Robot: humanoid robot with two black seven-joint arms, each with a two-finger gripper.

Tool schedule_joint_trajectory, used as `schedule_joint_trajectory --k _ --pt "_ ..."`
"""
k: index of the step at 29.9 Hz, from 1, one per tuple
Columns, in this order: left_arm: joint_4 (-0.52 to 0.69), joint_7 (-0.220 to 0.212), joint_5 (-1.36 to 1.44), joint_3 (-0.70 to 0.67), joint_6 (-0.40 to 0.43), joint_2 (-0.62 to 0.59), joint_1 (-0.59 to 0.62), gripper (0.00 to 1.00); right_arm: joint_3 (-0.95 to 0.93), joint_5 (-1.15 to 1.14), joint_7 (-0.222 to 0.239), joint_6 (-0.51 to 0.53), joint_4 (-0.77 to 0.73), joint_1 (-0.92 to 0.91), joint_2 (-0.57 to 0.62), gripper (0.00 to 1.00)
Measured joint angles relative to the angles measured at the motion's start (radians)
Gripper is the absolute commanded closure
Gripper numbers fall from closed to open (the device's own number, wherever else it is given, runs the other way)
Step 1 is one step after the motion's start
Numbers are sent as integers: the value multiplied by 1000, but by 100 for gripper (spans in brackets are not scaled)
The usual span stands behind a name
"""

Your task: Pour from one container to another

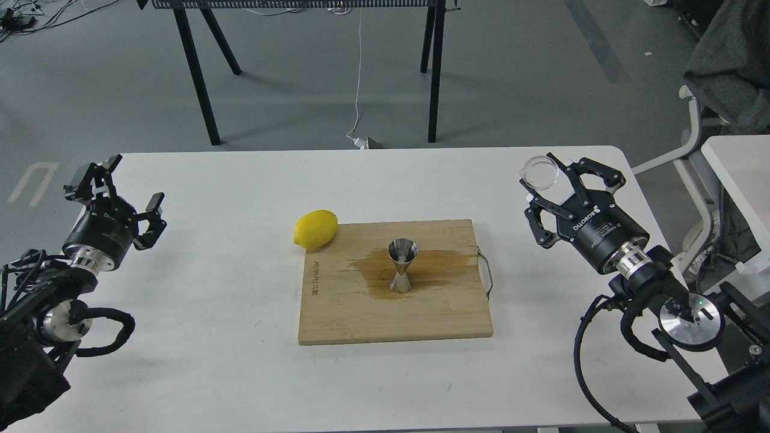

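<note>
White table point(210, 373): work surface, carrying all items below.

Bamboo cutting board point(337, 313): lies flat at the table's centre, metal handle on its right edge; a dark wet stain spreads across its middle.

Steel jigger point(402, 266): hourglass form, stands upright on the board inside the wet stain, open cone upward.

Lemon point(315, 229): rests on the board's upper left corner.

Small clear glass cup point(539, 172): raised above the table at the right side, well apart from the jigger, tipped so that its round mouth faces the camera.

Right gripper point(556, 180): fingers closed against the glass cup, holding it aloft.

Left gripper point(123, 189): at the table's left edge, fingers spread apart, nothing between them.
</note>
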State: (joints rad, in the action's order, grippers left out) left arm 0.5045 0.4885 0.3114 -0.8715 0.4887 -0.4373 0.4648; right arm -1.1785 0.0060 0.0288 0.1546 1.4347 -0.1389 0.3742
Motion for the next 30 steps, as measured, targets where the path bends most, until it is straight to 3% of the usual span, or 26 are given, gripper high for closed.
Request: schedule_joint_trajectory --k 9,16,25,30 --pt "-2 0 -2 1 0 9 -3 1 -178 178 -11 176 -70 227 -118 62" --pt "-2 0 -2 4 0 11 -5 1 -204 341 -29 187 -168 241 -127 62" --pt "-3 0 -2 7 0 22 -5 1 -202 363 31 186 -305 207 -127 62" --pt "-3 0 -1 9 0 23 -5 1 -200 384 37 182 -361 175 -127 62"
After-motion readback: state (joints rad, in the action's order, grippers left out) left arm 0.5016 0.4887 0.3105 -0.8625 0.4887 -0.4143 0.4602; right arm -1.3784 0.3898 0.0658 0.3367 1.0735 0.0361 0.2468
